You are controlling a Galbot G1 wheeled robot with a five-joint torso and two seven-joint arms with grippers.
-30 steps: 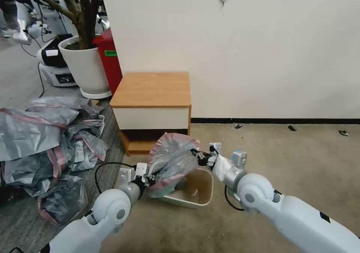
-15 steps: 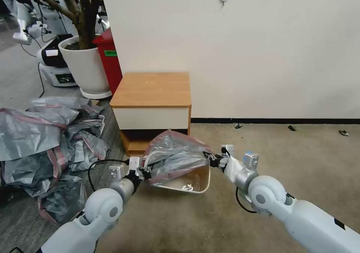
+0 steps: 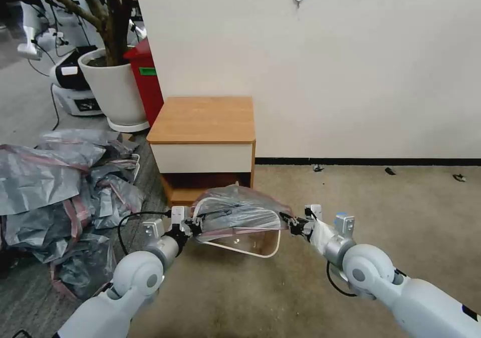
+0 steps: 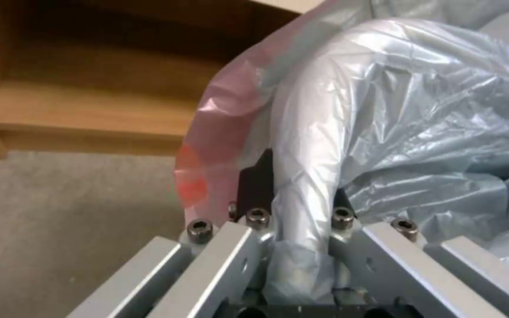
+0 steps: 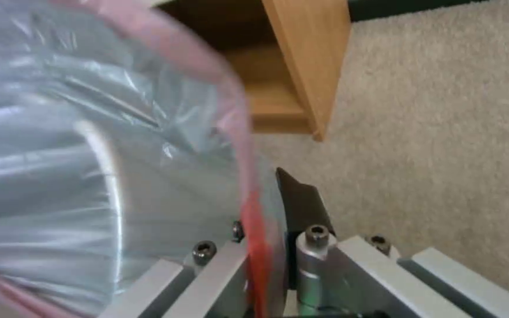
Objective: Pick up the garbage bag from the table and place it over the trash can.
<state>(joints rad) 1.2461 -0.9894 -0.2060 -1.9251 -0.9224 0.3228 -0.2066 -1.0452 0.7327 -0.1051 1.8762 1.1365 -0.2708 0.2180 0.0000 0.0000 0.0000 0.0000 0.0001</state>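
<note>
The garbage bag (image 3: 235,213), grey and crinkly with a pinkish-red rim, is stretched low between my two grippers across the mouth of the cream trash can (image 3: 250,252), whose front rim shows under it. My left gripper (image 3: 193,226) is shut on the bag's left side; close up, the left gripper (image 4: 298,194) pinches grey garbage bag (image 4: 419,115) plastic wrapped around a rounded edge. My right gripper (image 3: 289,223) is shut on the right side, and in its wrist view the right gripper (image 5: 266,212) clamps the red rim of the garbage bag (image 5: 60,132). The table (image 3: 203,120) stands just behind.
A big heap of grey bags (image 3: 60,188) lies on the floor at the left. A white plant pot (image 3: 112,90) and a tall red bin (image 3: 145,80) stand behind it by the wall. Open carpet (image 3: 401,213) lies to the right.
My left gripper has gone up and my right has come down, and they have moved apart. The bag, earlier bunched up high above the can, now lies flatter and wider across its mouth.
</note>
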